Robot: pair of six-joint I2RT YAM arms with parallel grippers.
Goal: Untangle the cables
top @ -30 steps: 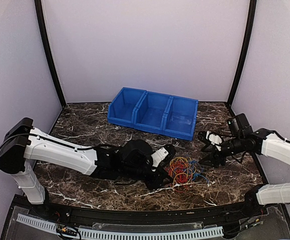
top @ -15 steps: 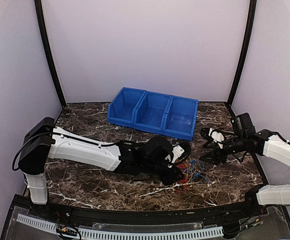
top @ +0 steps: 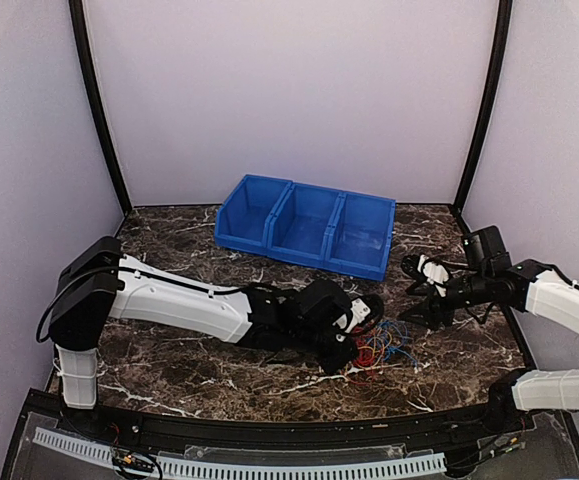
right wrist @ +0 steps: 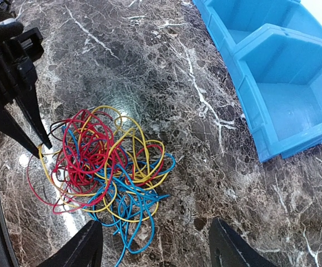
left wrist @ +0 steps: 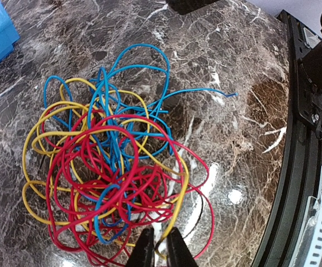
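Pinching a yellow strand at the near edge of the cables (left wrist: 110,161), the left gripper (left wrist: 161,247) had its jaws almost pressed together. Right gripper (right wrist: 155,225) hung with jaws spread, the tangle lying on the table (right wrist: 149,67) just ahead of it, between both grippers.

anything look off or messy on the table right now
The cables lie in one knotted heap of red, blue and yellow loops on the table. One blue end strays out to the side. Nothing looks spilled or broken.
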